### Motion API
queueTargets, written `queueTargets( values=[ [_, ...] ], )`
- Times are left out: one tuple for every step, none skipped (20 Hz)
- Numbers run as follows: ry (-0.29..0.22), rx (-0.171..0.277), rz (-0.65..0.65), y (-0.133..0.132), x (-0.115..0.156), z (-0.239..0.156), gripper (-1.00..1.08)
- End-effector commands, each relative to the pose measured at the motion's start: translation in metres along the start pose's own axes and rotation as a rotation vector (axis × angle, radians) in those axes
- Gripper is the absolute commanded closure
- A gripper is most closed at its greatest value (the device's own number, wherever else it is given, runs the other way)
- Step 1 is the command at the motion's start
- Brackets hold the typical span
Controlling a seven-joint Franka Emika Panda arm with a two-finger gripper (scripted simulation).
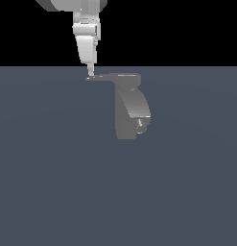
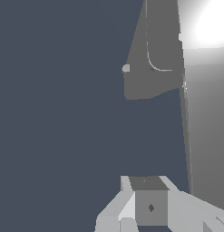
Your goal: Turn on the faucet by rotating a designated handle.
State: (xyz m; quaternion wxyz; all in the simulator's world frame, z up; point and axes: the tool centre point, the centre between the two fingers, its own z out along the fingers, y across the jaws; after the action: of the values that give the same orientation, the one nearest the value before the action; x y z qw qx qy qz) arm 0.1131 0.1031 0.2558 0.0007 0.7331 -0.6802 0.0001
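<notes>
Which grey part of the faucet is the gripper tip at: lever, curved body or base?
The handle, the thin flat lever on top of the faucet. The gripper meets its narrow tip; the thick curved body and squarish base sit lower, toward the exterior view's right.

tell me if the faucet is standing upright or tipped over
Upright: the faucet sits on its squarish base, its handle stretching level toward the exterior view's left, where the gripper meets its tip.
</notes>
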Motion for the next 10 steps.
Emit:
queueTargets(
  values=[
    [0.0, 0.001, 0.03, -0.0072, 0.0047, 0.0035, 1.08],
    [0.0, 0.001, 0.038, -0.0092, 0.0061, 0.0045, 1.08],
    [0.0, 0.001, 0.046, -0.0108, 0.0074, 0.0054, 1.08],
    [0.0, 0.001, 0.051, -0.0122, 0.0084, 0.0061, 1.08],
    [0.0, 0.001, 0.056, -0.0133, 0.0092, 0.0066, 1.08],
    [0.0, 0.001, 0.059, -0.0141, 0.0099, 0.0069, 1.08],
    [0.0, 0.001, 0.062, -0.0146, 0.0103, 0.0071, 1.08],
    [-0.001, 0.001, 0.063, -0.0149, 0.0106, 0.0072, 1.08],
    [-0.001, 0.001, 0.063, -0.015, 0.0104, 0.0073, 1.08],
    [-0.001, 0.001, 0.063, -0.015, 0.0104, 0.0073, 1.08]
  ],
)
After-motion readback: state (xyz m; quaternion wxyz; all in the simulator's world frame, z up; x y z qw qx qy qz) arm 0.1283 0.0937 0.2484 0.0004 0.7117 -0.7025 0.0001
